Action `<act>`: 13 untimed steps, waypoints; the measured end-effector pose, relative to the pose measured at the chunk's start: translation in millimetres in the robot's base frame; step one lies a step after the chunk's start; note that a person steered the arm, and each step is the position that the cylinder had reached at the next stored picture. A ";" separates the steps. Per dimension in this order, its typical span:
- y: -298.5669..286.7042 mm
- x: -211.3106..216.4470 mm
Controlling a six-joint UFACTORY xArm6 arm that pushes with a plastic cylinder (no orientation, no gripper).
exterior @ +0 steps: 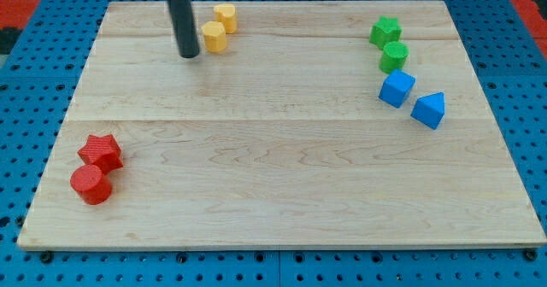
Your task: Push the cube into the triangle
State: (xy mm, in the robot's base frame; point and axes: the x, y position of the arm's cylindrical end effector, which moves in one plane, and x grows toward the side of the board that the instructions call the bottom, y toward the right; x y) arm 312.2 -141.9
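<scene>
A blue cube (397,89) lies at the view's right on the wooden board (282,176). A blue triangle block (429,110) lies just to its lower right, close to it with a small gap. My tip (189,55) is at the view's upper left, far from both blue blocks. It stands just left of a yellow block (214,37), near it but I cannot tell if they touch.
A second yellow block (226,17) lies just above and right of the first. A green star (385,32) and a green cylinder (394,56) lie above the blue cube. A red star (101,151) and a red cylinder (91,184) lie at the lower left.
</scene>
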 end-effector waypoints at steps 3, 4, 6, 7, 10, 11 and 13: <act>88.6 -3.7; 171.2 33.1; 264.2 48.8; 269.9 48.8; 271.6 48.8; 273.6 48.8; 288.7 52.3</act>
State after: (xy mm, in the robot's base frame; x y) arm 364.6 146.8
